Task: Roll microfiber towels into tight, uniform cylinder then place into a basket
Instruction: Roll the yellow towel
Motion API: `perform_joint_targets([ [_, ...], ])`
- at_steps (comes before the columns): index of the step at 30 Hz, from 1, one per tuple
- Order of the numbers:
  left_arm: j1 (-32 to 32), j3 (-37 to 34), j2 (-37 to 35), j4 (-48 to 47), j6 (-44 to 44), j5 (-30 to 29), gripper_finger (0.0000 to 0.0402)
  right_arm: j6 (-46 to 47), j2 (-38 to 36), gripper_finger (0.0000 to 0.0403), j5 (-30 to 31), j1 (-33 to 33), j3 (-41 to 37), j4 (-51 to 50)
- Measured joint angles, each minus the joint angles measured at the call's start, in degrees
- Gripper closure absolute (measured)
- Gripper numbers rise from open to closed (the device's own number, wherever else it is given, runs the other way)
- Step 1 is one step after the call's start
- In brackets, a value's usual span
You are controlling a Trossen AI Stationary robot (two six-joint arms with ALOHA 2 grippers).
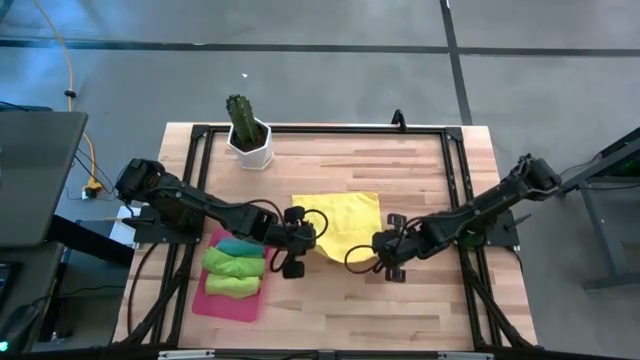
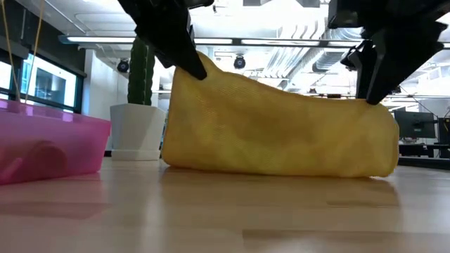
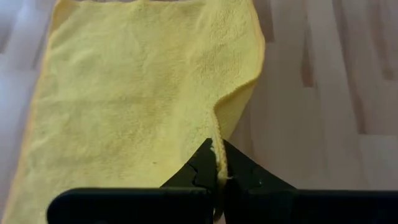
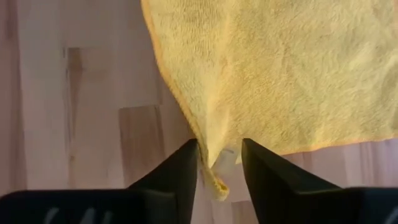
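Yellow towel lifted at two corners above the bench

The yellow towel [image 1: 345, 225] is held mid-bench beside the basket [image 1: 215, 302]; left fingers [image 3: 219, 174] are pinched on one corner, right fingers [image 4: 217, 163] are spread around another. Both corners should be rolled evenly.

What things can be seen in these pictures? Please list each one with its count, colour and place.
yellow towel: one, yellow, middle of the table, near edge lifted at both corners
rolled towels: three, one teal and two green, lying in the basket
basket: one, pink-red, near left part of the table
cactus pot: one, white with a green cactus, far left part of the table
table: one, light wood with a black frame
left gripper: one, dark, shut on the towel's left near corner
right gripper: one, dark, open, fingers on either side of the towel's right near corner
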Motion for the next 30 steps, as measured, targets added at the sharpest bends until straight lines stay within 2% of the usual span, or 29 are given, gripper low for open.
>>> perform_joint_targets([
  [13, -3.46, 0.00, 0.00, 0.00, -2.05, 1.18, 0.0402, 1.00, 0.00, 0.0274, 1.48, 7.28, -0.02, 1.07],
  [18, -4.44, 0.00, 0.57, 0.04, -3.58, 0.10, 0.0401, -0.25, 0.02, 0.0274, 4.61, 10.02, -4.67, 12.68],
  [30, -4.63, 0.02, 7.81, 2.25, -4.48, 0.85, 0.0401, 3.33, 0.07, 0.0274, 3.22, 12.33, -18.94, 33.23],
])
